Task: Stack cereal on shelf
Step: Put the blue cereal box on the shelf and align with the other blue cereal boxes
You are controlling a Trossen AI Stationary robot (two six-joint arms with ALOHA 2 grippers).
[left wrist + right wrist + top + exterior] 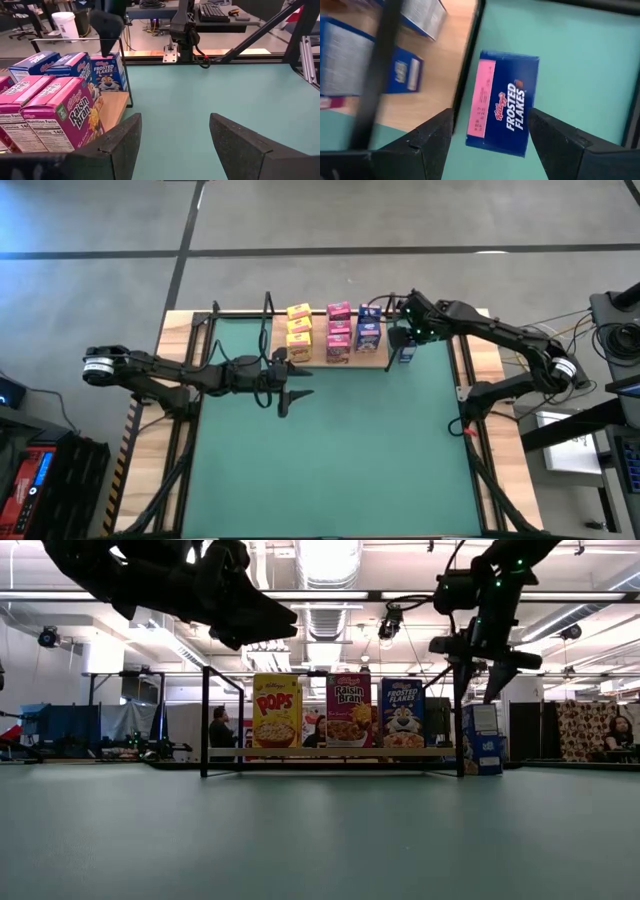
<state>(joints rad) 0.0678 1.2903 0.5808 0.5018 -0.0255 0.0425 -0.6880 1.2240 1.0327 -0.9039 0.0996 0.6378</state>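
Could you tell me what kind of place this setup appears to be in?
Most likely a large robotics lab or workshop: exposed ceiling ducts and strip lights overhead, a desk with a keyboard beyond the green table, and a person working in the background.

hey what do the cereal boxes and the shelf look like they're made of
Cereal boxes: printed cardboard, slightly glossy, judging by crisp folded edges and printed labels. Shelf: light board with visible grain, likely wood or plywood, matte; its thin black uprights look like painted metal.

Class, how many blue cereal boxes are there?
3 blue boxes: two on the shelf, rear and front; one on the green table beside its right end, under the right gripper.
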